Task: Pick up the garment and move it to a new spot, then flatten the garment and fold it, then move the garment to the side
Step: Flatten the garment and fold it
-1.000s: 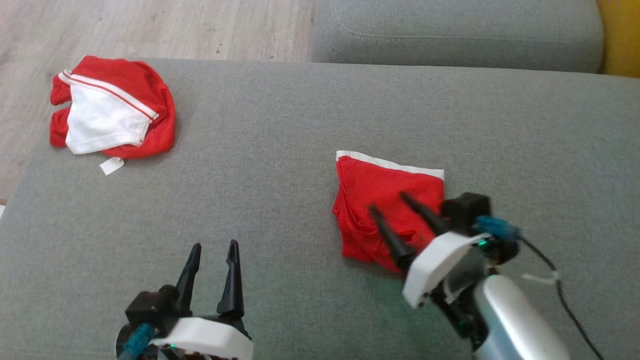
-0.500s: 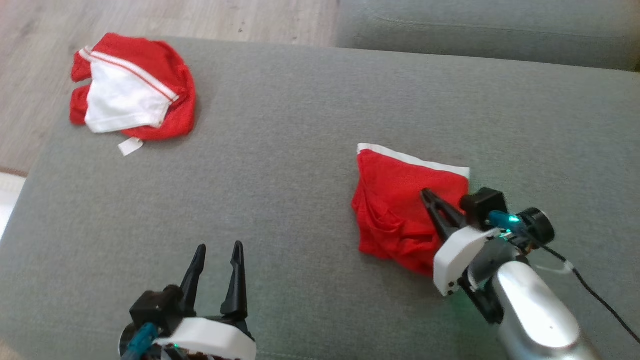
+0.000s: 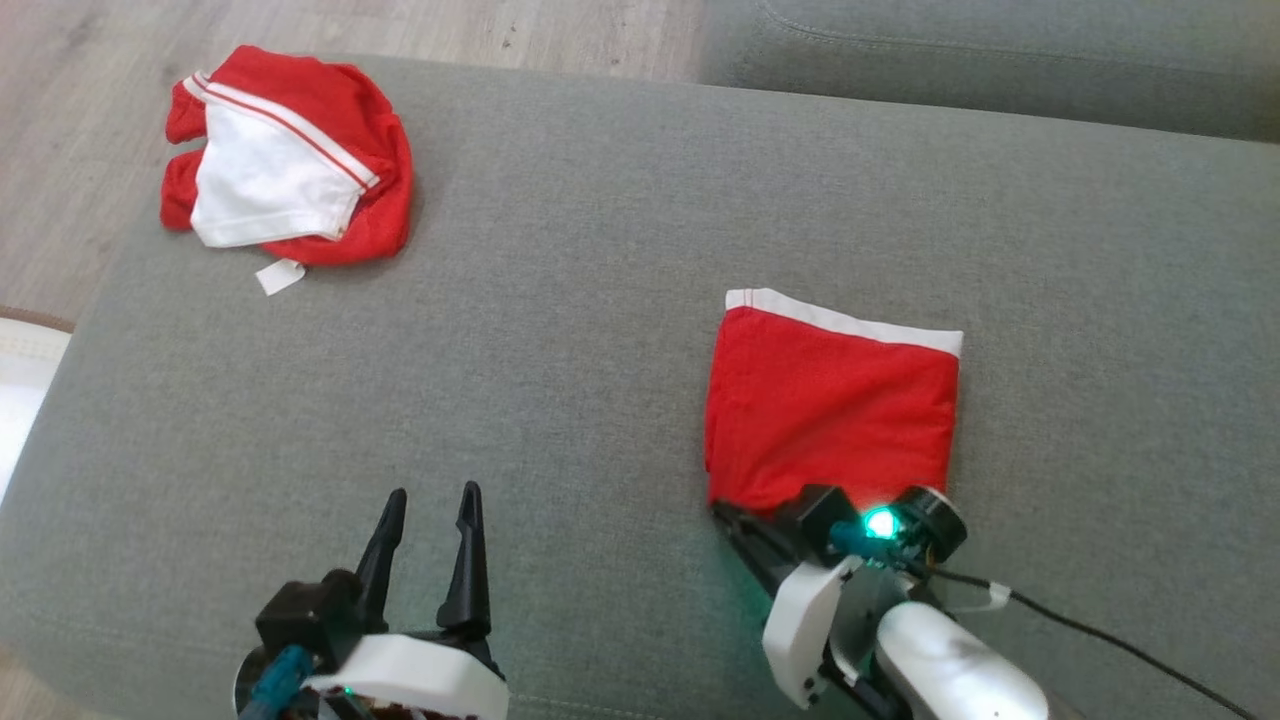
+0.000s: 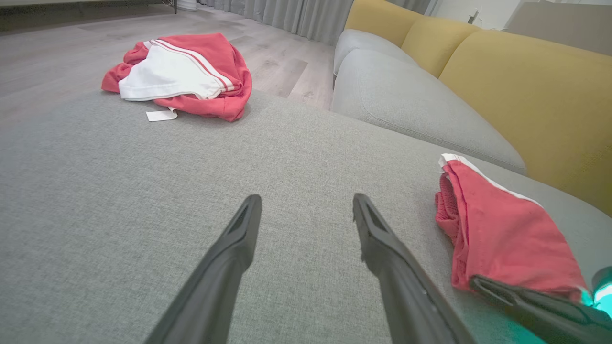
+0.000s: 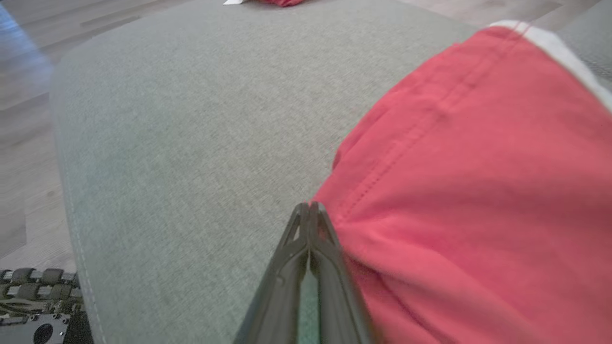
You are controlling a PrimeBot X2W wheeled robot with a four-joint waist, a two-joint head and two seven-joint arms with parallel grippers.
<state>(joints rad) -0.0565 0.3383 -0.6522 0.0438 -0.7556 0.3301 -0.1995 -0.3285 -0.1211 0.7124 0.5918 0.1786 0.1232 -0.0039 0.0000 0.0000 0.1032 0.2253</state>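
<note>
My right tool, pinched shut, touches the near hem of the red shorts, likely soft, light and best nipped at a corner; my left tool stands wide.

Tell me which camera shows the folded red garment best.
Head view: the folded red garment lies nearly whole in frame from above, its white waistband clear. The left wrist view catches it at a low slant near the right side; the right wrist view shows a close, blurred part.

Soft even daylight; right wrist view slightly blurred.
</note>
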